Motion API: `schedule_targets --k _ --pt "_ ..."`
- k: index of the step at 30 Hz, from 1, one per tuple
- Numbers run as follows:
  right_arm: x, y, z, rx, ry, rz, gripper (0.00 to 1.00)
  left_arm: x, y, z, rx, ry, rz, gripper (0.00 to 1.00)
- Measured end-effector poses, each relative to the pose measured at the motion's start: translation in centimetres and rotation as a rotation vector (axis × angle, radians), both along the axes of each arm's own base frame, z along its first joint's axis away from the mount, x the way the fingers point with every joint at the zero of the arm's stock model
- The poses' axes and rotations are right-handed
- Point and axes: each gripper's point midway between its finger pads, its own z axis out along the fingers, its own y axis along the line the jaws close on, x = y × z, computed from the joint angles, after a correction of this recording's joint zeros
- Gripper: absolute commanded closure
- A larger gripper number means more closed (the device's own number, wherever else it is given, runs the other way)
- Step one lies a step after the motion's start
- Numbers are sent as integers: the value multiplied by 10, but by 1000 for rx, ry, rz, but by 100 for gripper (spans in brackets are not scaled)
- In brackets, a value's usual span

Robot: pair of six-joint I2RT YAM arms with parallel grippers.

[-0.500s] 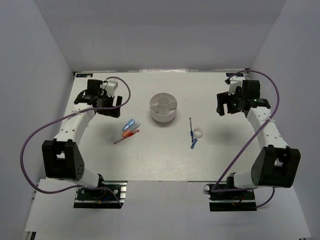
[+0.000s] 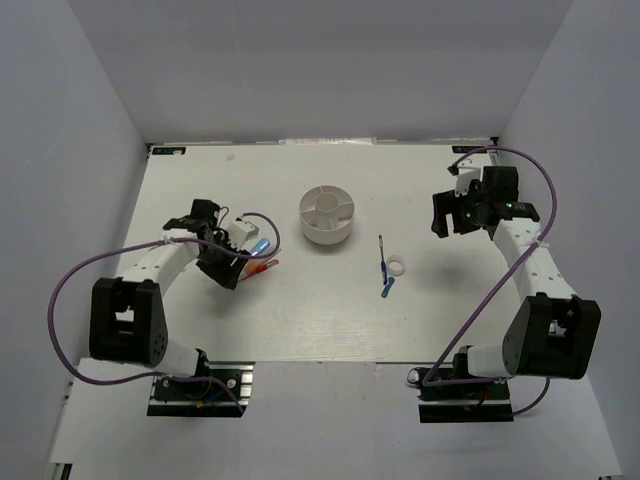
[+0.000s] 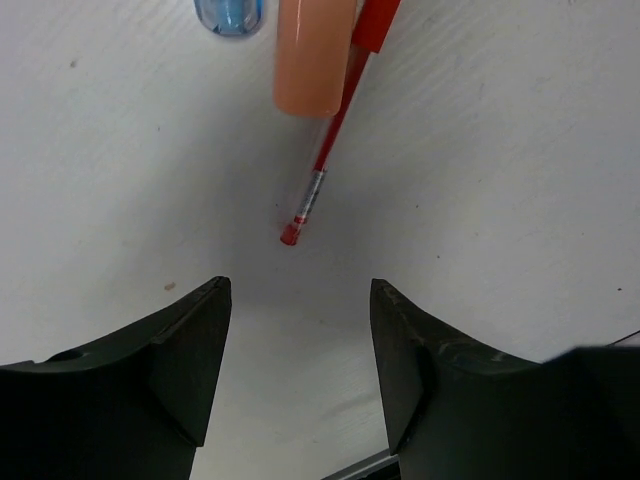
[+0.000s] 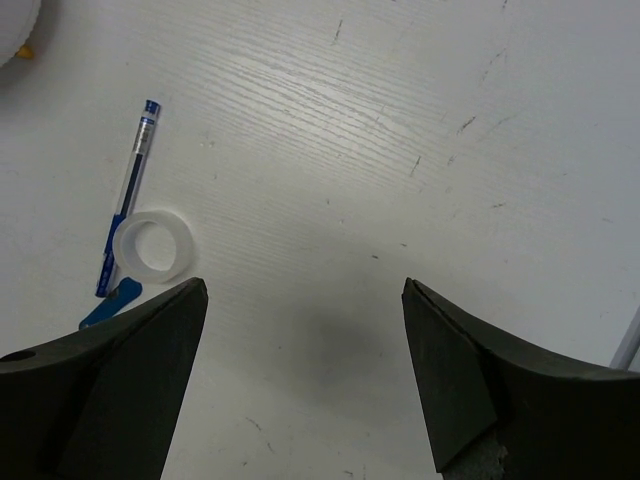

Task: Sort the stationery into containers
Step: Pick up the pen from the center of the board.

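Observation:
The red pen (image 3: 335, 130) lies on the table with its tip just ahead of my left gripper (image 3: 300, 285), which is open and empty, jaws either side of the pen's line. An orange-white capsule (image 3: 312, 55) lies over the pen, with a light-blue capsule (image 3: 229, 12) beside it. My right gripper (image 4: 304, 285) is open and empty above bare table. To its left lie the blue pen (image 4: 128, 215), the white ring (image 4: 153, 245) and a dark-blue capsule (image 4: 110, 303). The round white tub (image 2: 306, 226) stands at table centre, between my left gripper (image 2: 232, 272) and my right gripper (image 2: 447, 218).
White walls enclose the table on the left, back and right. Purple cables loop off both arms. The blue pen (image 2: 381, 255), ring (image 2: 398, 267) and dark-blue capsule (image 2: 387, 291) lie right of the tub; the light-blue capsule (image 2: 262, 245) lies left of it.
My left gripper has swung from the far-left back area down and right to the near end of the red pen. My right gripper has barely moved.

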Motion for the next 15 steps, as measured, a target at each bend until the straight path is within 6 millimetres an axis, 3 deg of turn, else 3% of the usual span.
schedule_targets --k 15 --pt "-10 16 0 72 12 65 16 9 -35 -37 6 52 -91 51"
